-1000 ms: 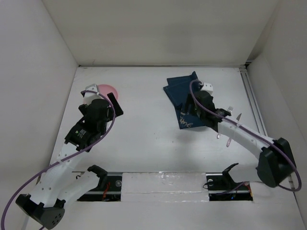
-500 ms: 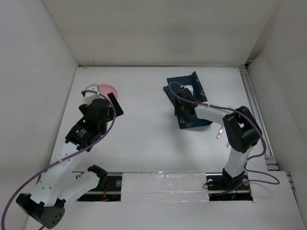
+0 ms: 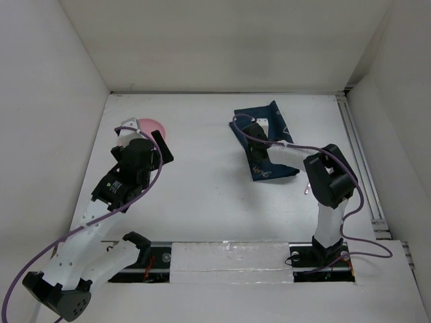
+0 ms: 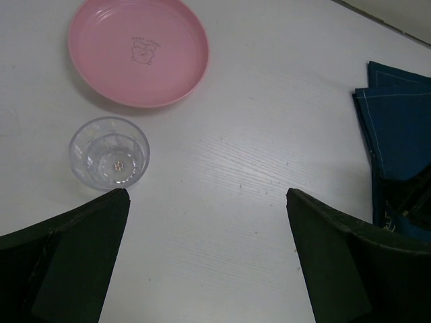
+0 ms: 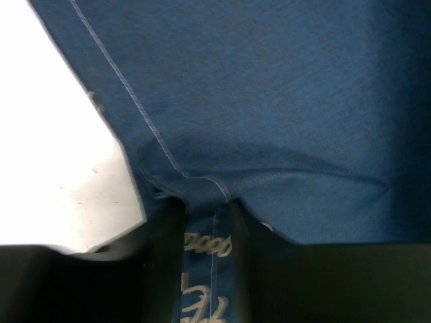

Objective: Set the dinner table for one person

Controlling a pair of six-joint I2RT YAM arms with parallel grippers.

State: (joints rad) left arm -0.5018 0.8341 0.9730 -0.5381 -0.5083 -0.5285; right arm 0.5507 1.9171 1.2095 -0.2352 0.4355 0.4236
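Observation:
The navy placemat [image 3: 269, 145] lies crumpled on the dinner table [image 3: 202, 182], right of centre, and fills the right wrist view [image 5: 269, 101]. My right gripper [image 3: 250, 138] is at its left edge. In the right wrist view the right gripper [image 5: 205, 208] has its fingers close together with a fold of the printed cloth pinched between them. My left gripper [image 3: 158, 145] hovers open over bare table. In its wrist view the left gripper [image 4: 205, 195] holds nothing. A pink plate [image 4: 138, 50] and a clear glass [image 4: 109, 153] sit ahead of it to the left.
White walls close in the table on the left, back and right. The pink plate [image 3: 151, 126] sits at the back left. A bit of cutlery [image 3: 307, 190] peeks out beside the right arm. A metal rail [image 3: 353, 148] runs along the right edge.
My right arm has folded back and its gripper has moved left to the placemat's left edge. Its jaws have closed down on the cloth. The left arm has not moved.

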